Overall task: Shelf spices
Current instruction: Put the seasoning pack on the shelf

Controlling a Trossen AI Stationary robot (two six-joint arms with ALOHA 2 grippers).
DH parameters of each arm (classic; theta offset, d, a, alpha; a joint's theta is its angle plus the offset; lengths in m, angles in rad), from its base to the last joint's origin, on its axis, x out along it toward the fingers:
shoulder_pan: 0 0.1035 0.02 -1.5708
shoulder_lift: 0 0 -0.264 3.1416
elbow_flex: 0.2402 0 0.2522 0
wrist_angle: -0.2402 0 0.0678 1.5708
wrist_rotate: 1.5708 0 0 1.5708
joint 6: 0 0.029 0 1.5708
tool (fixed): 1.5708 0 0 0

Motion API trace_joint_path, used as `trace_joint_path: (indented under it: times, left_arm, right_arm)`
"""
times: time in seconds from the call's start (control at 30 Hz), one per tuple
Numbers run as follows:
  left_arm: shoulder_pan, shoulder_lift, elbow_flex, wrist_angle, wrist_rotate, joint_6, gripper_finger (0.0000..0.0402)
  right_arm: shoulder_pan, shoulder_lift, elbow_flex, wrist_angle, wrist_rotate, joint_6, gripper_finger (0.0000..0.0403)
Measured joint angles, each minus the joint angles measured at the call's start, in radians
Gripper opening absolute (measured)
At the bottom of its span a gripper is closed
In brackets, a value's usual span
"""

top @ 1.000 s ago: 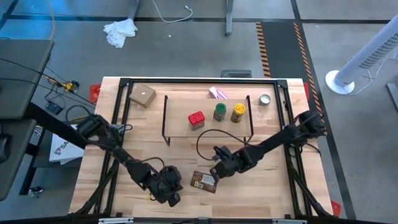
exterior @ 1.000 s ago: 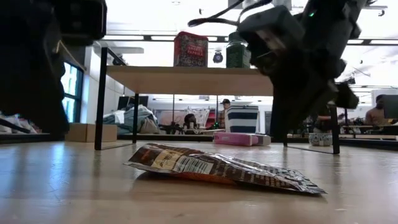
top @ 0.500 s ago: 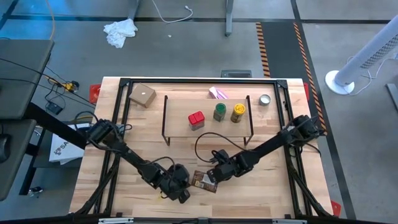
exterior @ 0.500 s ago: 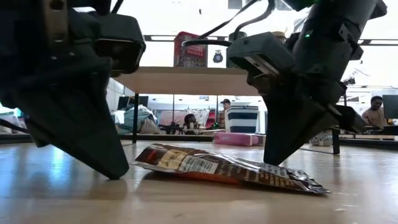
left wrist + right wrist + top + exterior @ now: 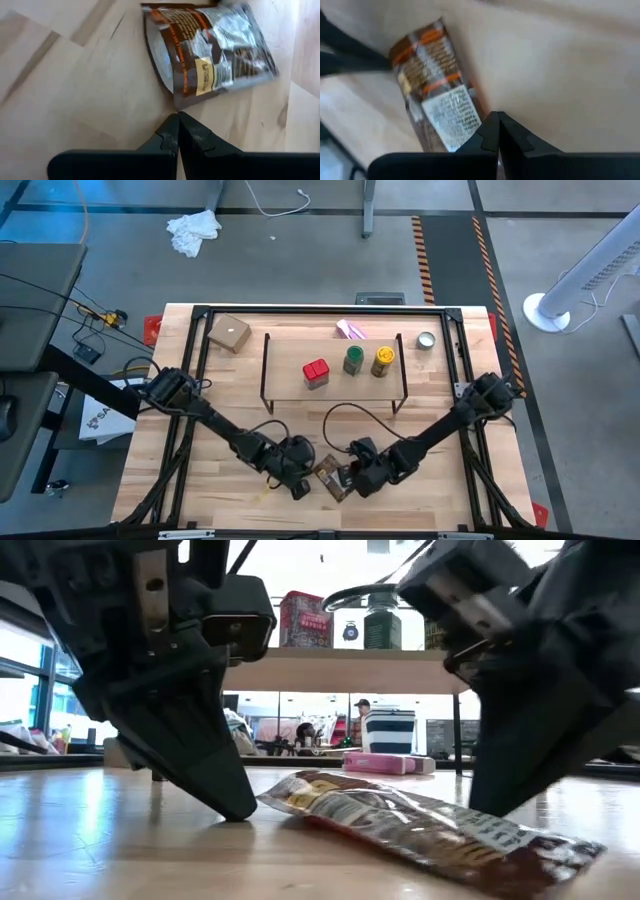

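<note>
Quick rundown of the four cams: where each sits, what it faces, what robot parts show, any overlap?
High: overhead, straight down; both arms, shelf, packet.
Low: table height, level across; left gripper and right gripper's dark body flank the packet.
Left wrist: looks past its shut fingers at the packet.
Right wrist: past its shut fingers at the packet.
All four share the packet.

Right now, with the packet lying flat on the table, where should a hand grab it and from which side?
Probably the raised edge of the packet: in the low view it bulges off the table toward the left hand, giving a finger room to slip under. Come in low from that side; both hands, the right hand too, are shut now.
</note>
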Motion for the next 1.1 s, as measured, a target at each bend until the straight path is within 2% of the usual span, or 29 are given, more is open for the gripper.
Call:
trace_joint_path:
  times: [0.33, 0.47, 0.6, 0.67, 0.77, 0.83, 0.9, 1.0, 1.1]
  left_arm:
    - [0.042, -0.039, -0.006, -0.045, -0.008, 0.088, 0.0]
    - [0.047, -0.109, -0.007, -0.206, -0.023, 0.129, 0.0]
    - [0.045, -0.191, -0.042, -0.341, -0.035, 0.043, 0.0]
    - [0.024, -0.223, -0.085, -0.272, -0.033, -0.047, 0.0]
    - [-0.041, -0.228, -0.176, 0.025, -0.039, -0.246, 0.0]
    - [-0.095, -0.191, -0.231, 0.289, -0.101, -0.381, 0.0]
    - [-0.144, -0.139, -0.258, 0.461, -0.189, -0.498, 0.0]
    - [-0.172, -0.087, -0.259, 0.505, -0.209, -0.613, 0.0006]
    - [-0.141, -0.089, -0.256, 0.516, -0.181, -0.646, 0.0029]
  right_arm:
    - [0.036, -0.001, 0.0, 0.041, 0.045, 0.059, 0.0]
    - [0.042, -0.04, 0.0, -0.036, 0.089, 0.051, 0.0]
    - [0.043, -0.094, 0.0, -0.186, 0.149, 0.081, 0.0]
    - [0.044, -0.119, 0.0, -0.233, 0.182, 0.095, 0.0]
    - [0.048, -0.14, 0.0, -0.25, 0.205, 0.081, 0.0]
    - [0.054, -0.144, 0.0, -0.244, 0.205, 0.066, 0.0]
    - [0.062, -0.146, 0.0, -0.228, 0.206, 0.058, 0.0]
    - [0.078, -0.147, -0.002, -0.204, 0.206, 0.056, 0.0]
    - [0.089, -0.147, -0.024, -0.142, 0.183, 0.02, 0.0]
